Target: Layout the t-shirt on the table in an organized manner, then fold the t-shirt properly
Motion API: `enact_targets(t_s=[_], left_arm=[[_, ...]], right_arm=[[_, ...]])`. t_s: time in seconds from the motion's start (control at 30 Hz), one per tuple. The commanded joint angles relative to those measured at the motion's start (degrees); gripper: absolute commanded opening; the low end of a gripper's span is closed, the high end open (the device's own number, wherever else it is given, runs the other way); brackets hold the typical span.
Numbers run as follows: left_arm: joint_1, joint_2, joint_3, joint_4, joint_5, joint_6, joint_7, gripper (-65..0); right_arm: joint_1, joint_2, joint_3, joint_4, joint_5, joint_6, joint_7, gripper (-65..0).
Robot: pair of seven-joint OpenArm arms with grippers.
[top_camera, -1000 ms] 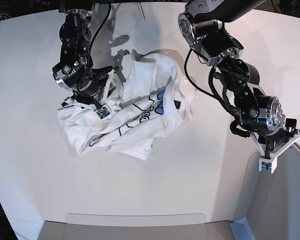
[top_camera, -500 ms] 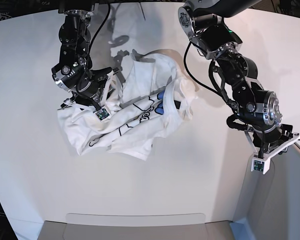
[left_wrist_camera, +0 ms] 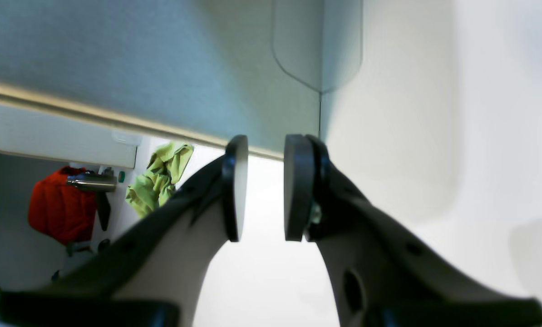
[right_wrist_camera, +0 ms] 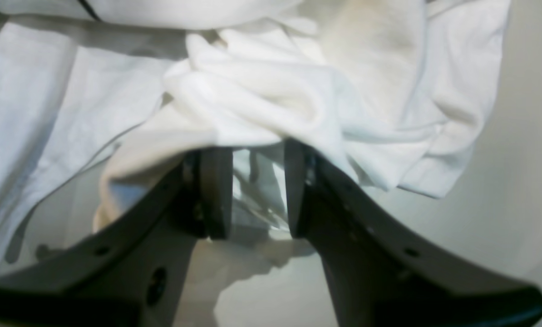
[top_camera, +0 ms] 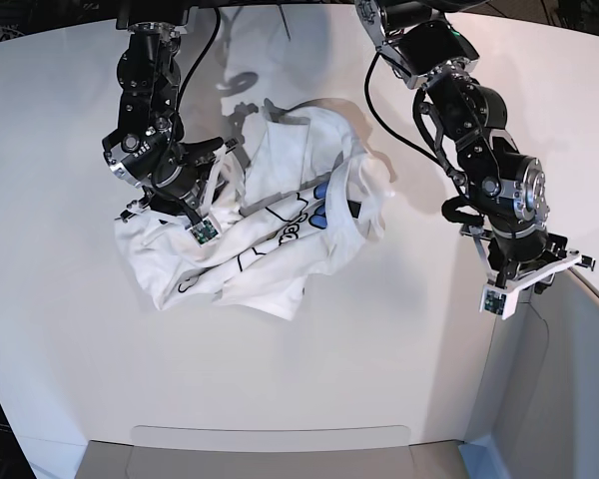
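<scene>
The white t-shirt (top_camera: 270, 230) lies crumpled on the table (top_camera: 379, 349), left of centre, with its black-outline print and blue shapes showing. My right gripper (top_camera: 170, 200) is down on the shirt's left part. In the right wrist view its jaws (right_wrist_camera: 257, 188) stand apart, a bunched fold of the t-shirt (right_wrist_camera: 262, 100) lies across the fingertips, and shadowed cloth shows through the gap. My left gripper (top_camera: 529, 274) hangs over the table's right edge, well away from the shirt. Its pads (left_wrist_camera: 234, 186) are parted with nothing between them.
A light grey panel (top_camera: 559, 399) borders the table at the right, and another (top_camera: 270, 454) runs along the front. The left wrist view shows the panel (left_wrist_camera: 162, 59), and beyond it a red cloth (left_wrist_camera: 60, 209) and a green cloth (left_wrist_camera: 160, 177).
The left arm has swung left and a little away from the front corner, turning its gripper. The right arm and the shirt have barely moved.
</scene>
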State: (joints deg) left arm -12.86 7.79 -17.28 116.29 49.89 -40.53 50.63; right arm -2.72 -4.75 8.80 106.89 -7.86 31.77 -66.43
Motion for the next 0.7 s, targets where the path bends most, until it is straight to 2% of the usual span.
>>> enact_targets(t_s=[0.0,0.23,0.4,0.53,0.67], left_arm=[[-0.4,0.0,-0.2,0.9,0.4,0.5,-1.4,-52.0],[-3.0,0.0,-11.2,1.0,-0.6,0.5,-2.7,-52.0],[-4.9,0.0,-23.3,1.0,-1.7,0.5,-7.2,-52.1],[-5.0,0.0,-29.1,1.0,-1.7,0.5,-9.4,-52.1],[-5.0,0.0,-34.5,1.0,-1.7,0.5,-15.2,-52.1]], right_arm=[[1.0,0.1,-0.1,1.2,0.2,0.0,0.9,-45.3],[1.0,0.1,-0.1,4.3,0.3,0.2,1.2,-45.3],[1.0,0.0,-0.4,8.8,0.6,0.2,1.3,-45.3],[0.7,0.1,-1.8,9.9,0.3,0.2,1.3,-45.3],[-0.1,0.1,-1.8,10.3,0.3,0.2,1.3,-45.3]])
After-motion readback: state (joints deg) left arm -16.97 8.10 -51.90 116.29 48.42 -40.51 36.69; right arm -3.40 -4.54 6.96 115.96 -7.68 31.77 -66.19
